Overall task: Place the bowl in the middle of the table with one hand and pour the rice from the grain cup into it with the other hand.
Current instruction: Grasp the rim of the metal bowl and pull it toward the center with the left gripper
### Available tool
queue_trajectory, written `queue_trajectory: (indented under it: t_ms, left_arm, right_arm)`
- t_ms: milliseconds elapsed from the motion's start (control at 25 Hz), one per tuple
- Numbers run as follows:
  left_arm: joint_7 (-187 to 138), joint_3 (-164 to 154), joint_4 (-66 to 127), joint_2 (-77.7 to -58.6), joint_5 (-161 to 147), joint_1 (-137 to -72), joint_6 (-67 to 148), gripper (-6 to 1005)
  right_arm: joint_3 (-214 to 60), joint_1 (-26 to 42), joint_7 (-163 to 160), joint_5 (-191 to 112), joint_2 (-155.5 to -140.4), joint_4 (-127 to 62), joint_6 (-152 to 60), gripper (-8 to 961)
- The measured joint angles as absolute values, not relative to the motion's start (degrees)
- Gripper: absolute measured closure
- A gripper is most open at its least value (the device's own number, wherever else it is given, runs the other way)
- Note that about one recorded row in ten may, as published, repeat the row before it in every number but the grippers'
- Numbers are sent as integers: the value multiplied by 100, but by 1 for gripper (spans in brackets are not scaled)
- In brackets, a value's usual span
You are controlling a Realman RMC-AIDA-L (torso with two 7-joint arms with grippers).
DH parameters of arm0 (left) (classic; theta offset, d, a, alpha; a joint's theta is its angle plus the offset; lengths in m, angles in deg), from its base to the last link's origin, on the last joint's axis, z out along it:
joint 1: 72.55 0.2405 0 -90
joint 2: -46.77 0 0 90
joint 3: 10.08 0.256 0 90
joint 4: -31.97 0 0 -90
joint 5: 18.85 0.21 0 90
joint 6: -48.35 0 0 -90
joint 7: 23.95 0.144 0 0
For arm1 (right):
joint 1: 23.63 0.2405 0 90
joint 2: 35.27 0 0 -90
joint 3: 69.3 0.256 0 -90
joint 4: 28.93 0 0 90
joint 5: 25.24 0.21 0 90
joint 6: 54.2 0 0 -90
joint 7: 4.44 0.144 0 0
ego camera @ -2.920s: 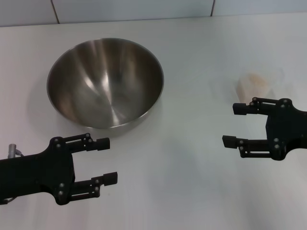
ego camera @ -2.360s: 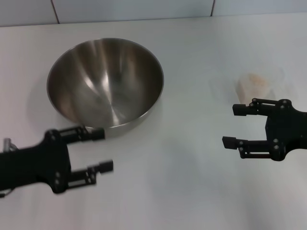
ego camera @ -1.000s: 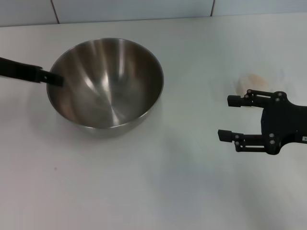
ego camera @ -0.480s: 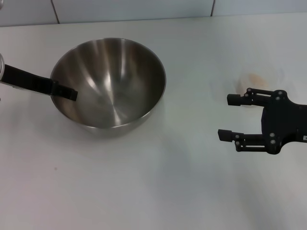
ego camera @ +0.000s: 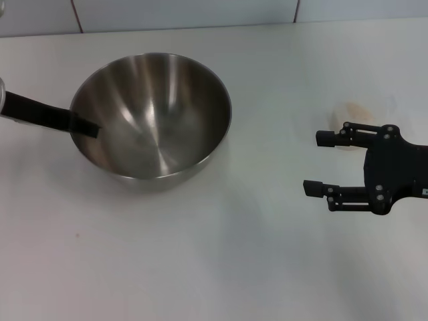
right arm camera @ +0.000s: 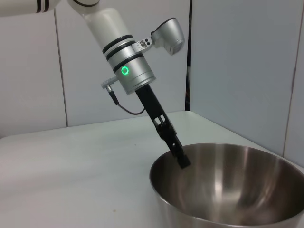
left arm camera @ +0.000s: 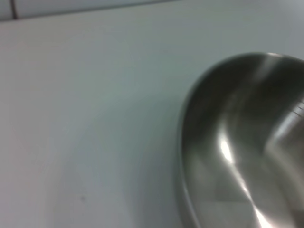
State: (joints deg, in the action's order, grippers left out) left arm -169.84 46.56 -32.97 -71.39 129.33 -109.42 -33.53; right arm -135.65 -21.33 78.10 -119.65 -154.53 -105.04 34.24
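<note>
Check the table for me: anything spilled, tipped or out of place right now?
Nothing looks spilled. The bowl sits upright, toward the left of the table, with the left hand at its left rim. The grain cup stands just beyond the open right hand, partly hidden by it. No loose rice shows.

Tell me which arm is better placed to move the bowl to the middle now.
Probably the left. The left gripper is at the bowl rim, while the right gripper hovers open near the grain cup.

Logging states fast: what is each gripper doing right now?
Left gripper: at the bowl rim, grip cannot be told.
Right gripper: open, empty, by the grain cup.
</note>
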Motion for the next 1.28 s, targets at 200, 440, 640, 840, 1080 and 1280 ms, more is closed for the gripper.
queue_trajectory:
  t_ms: [200,440,640,840,1080,1280]
  left_arm:
    - [-16903,4802,-3314,-7144,13075,-10959,-3381,449]
    - [-16908,5151,-3293,-7160,13159,-11001,-3387,617]
    - [-16908,5171,-3303,-7161,13154,-11007,-3395,833]
    - [-16882,5171,-3315,-7164,13142,-11018,-3407,935]
    - [-16826,5341,-3392,-7170,13145,-11057,-3431,955]
    - [-16820,5487,-3450,-7170,13119,-11169,-3481,958]
  right_arm:
    - [-13559,-2126,7748,-11962,-15453,-10504,3421,169]
    - [-13502,-2077,7733,-11962,-15453,-10472,3416,169]
    - [-13494,-2059,7730,-11962,-15453,-10466,3416,169]
    - [-13490,-2019,7729,-11962,-15453,-10464,3413,169]
    - [-13486,-1994,7729,-11962,-15453,-10454,3401,169]
    - [-13486,-1965,7730,-11963,-15453,-10426,3396,169]
